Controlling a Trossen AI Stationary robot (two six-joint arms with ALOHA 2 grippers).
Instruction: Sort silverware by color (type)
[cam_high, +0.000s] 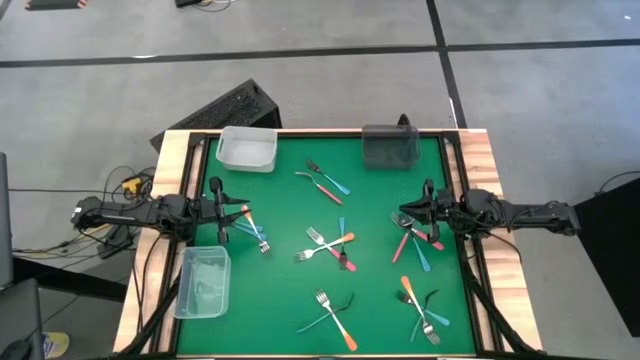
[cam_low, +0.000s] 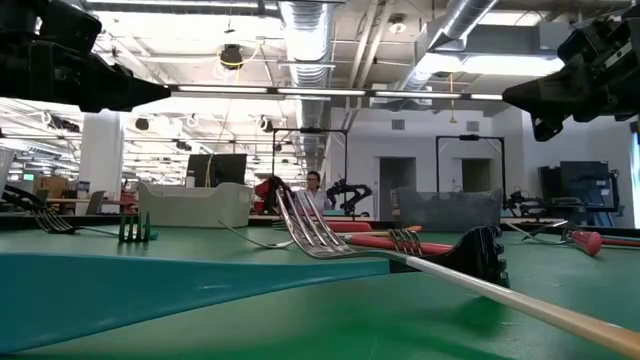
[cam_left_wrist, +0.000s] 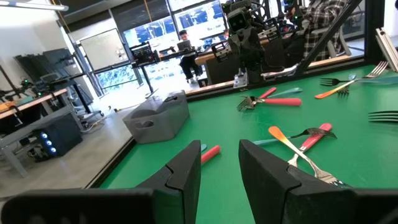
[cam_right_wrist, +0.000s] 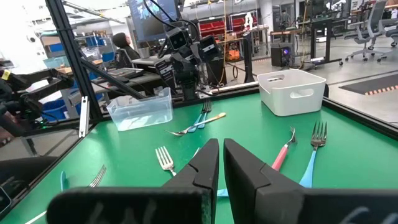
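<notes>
The silverware lies in loose groups on the green mat: orange and blue forks (cam_high: 255, 232) beside my left gripper (cam_high: 238, 212), a pink and a blue fork (cam_high: 324, 181) farther back, a crossed orange, pink and blue group (cam_high: 330, 245) mid-table, pink and teal pieces (cam_high: 414, 241) under my right gripper (cam_high: 406, 216), and an orange-and-blue pair and a group of one orange and two blue forks near the front edge. Both grippers hover above the mat and touch nothing. My left gripper (cam_left_wrist: 219, 158) is open. My right gripper (cam_right_wrist: 221, 152) is slightly open.
A white bin (cam_high: 247, 148) and a dark grey bin (cam_high: 390, 147) stand along the far edge, and a clear bin (cam_high: 203, 282) stands at the near left. Black rails (cam_high: 490, 190) border the mat. People sit at desks beyond the table (cam_left_wrist: 185, 46).
</notes>
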